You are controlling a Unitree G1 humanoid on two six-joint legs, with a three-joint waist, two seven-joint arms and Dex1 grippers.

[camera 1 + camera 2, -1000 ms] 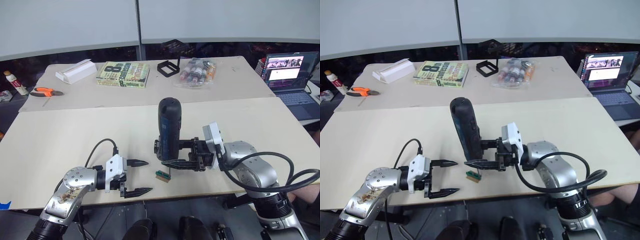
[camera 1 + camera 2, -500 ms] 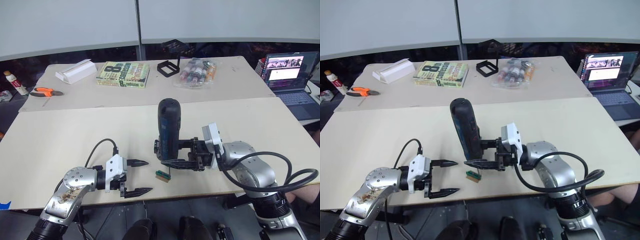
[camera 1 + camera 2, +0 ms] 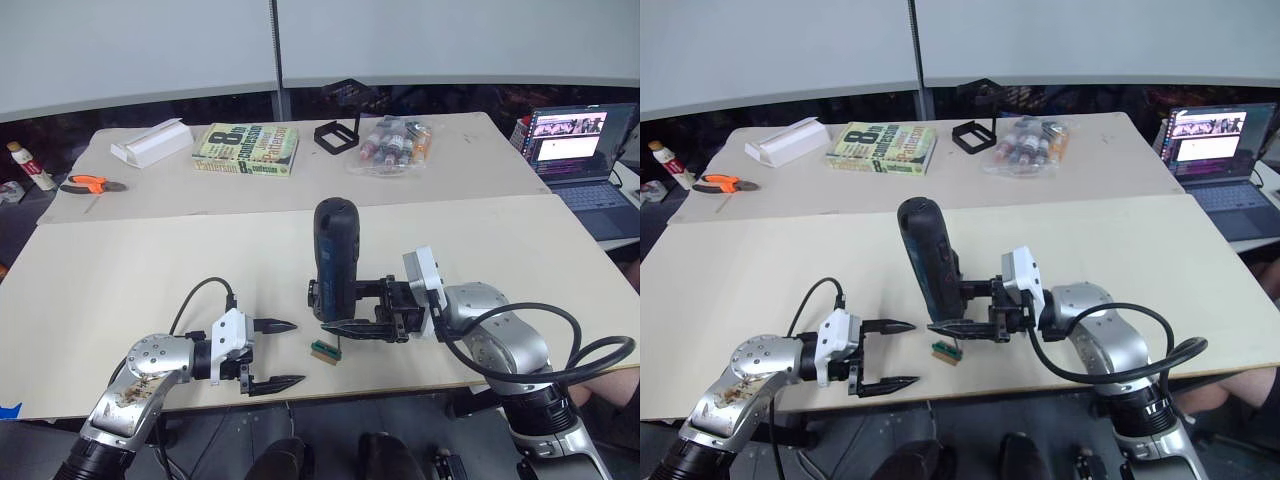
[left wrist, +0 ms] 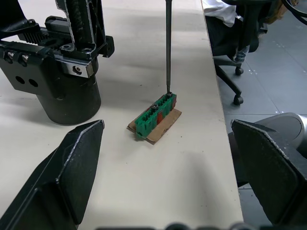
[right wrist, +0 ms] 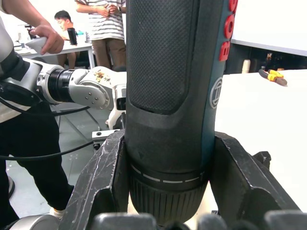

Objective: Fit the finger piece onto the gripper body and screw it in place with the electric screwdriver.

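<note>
The thick dark-blue and black plastic electric screwdriver (image 5: pixel 168 96) has a finely dimpled, matt rubbery grip, glossy red lettering and a smooth thin metal bit (image 4: pixel 168 45). The small green plastic terminal block (image 4: pixel 154 115) with metal screw heads sits on brown cardboard. The pale beige table (image 3: pixel 150 270) looks smooth and matt. The left gripper's black fingers (image 4: pixel 76 167) look matt plastic.

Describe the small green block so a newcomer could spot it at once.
Start at the near edge of the beige table. Between the left gripper and the right gripper holding the upright electric screwdriver lies the green block, on a brown scrap, the bit touching it.
</note>
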